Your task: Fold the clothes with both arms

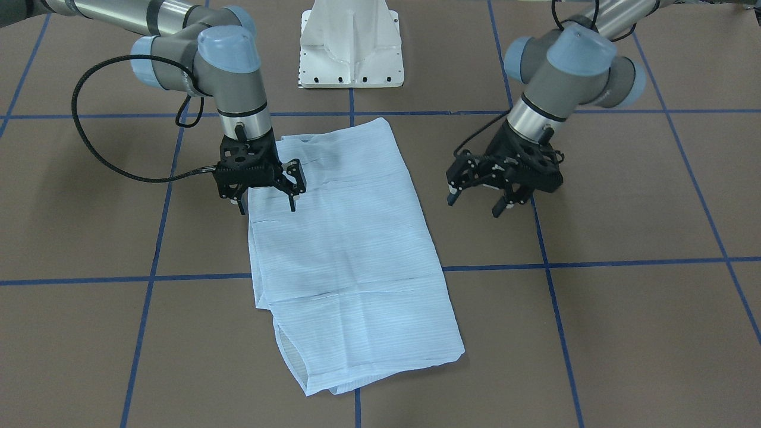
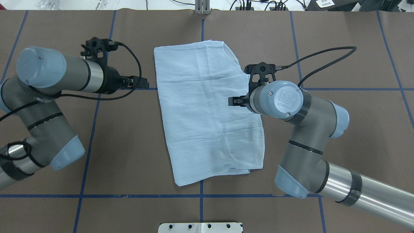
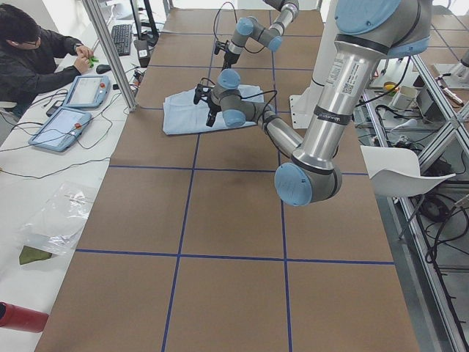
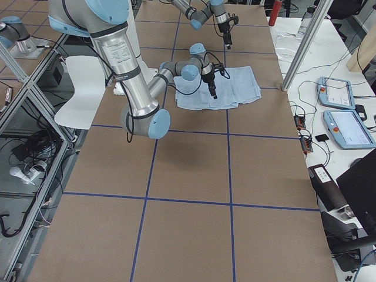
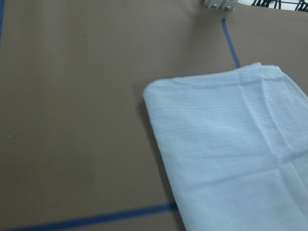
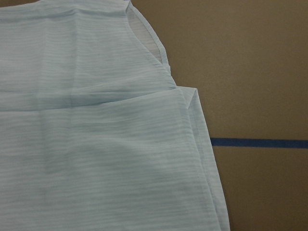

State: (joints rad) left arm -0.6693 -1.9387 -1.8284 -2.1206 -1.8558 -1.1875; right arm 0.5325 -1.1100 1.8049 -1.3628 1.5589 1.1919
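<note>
While over the shirt (image 1: 351, 249), right tool (image 1: 267, 202) tilted; left tool (image 1: 474, 203) tilted, apart.

The only mark that can be read is an embossed "UR" logo on the round light blue joint cap (image 2: 286, 98) of the right arm (image 2: 304, 142). In the overhead view it sits just beside the shirt (image 2: 200, 110), at the shirt's edge on that view's right. Dark lettering runs along the silver tube of the left arm (image 3: 322, 132) in the left side view. Similar lettering runs along the right arm's tube in the right side view. Both are too small to read.
</note>
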